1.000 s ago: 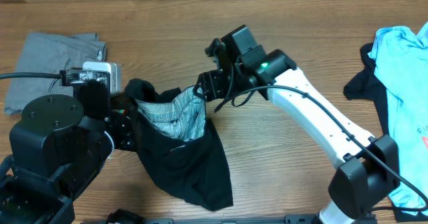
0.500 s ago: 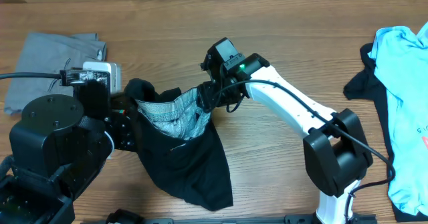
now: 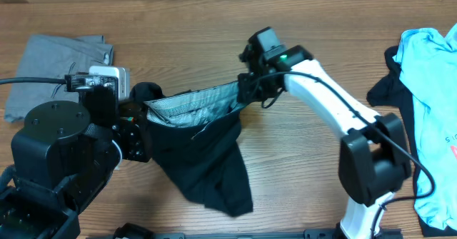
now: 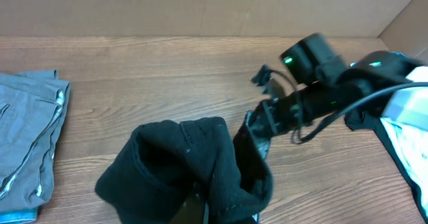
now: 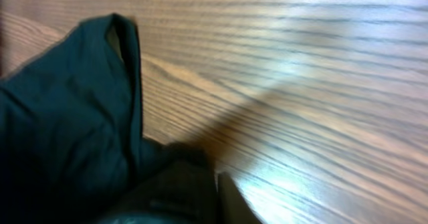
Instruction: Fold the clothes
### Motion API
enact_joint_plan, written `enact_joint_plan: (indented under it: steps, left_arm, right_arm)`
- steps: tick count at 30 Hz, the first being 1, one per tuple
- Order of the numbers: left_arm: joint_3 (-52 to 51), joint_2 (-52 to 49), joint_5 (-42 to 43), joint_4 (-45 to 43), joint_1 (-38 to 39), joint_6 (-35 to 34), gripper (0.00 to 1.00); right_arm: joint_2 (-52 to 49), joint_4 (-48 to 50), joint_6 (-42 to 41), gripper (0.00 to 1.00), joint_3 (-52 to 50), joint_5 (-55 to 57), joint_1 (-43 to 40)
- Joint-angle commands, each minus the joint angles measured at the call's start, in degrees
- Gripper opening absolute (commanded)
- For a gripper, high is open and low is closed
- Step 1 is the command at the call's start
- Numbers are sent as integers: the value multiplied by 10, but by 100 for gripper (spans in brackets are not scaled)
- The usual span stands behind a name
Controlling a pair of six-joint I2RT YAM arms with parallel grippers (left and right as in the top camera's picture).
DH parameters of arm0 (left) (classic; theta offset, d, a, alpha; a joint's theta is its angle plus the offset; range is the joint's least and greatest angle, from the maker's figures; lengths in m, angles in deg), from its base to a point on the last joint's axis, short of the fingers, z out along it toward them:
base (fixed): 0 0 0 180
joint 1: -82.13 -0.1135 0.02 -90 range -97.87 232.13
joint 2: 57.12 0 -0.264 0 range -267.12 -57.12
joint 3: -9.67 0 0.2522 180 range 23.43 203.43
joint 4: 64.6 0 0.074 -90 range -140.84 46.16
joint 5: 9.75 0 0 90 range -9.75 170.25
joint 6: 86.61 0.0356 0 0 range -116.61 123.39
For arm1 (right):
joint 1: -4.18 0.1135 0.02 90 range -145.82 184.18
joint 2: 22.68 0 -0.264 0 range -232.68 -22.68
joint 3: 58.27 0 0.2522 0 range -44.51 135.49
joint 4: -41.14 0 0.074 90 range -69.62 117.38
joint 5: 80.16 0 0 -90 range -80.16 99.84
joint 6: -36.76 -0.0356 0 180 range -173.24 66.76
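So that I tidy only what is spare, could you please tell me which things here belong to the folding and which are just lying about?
In use: black garment, stretched between the left hand and the right hand, both shut on it.
Lying about: grey garment, light blue T-shirt, dark piece partly under it; all untouched.

The right arm (image 3: 325,100) was white with black joints, a green light (image 3: 283,54) and a black right pincer (image 3: 244,95). The left arm (image 3: 61,135) was bulky and black, carrying a silver box (image 3: 107,78).

Two black garments (image 3: 203,171), one grey (image 3: 50,68), one blue T-shirt (image 3: 428,89), two arms (image 3: 321,103).
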Motion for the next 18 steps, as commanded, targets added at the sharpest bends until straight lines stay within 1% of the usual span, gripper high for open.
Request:
enact_joint_plan:
  steps: [1,7,11,14,18]
  left_arm:
    - [9,6,-7,-7,2,11,4]
    - [9,3,-46,-10,2,9,4]
    - [9,0,-90,-34,2,9,4]
    - [9,-4,-116,-59,2,9,4]
    - [9,-19,-115,-89,2,8,4]
  right_arm:
    - [74,-11,5,4,1,-2,-23]
    - [145,-49,5,4,1,23,-52]
    - [209,-91,5,4,10,48,-93]
    - [255,-137,22,4,40,50,-134]
    - [306,-194,52,4,105,50,-185]
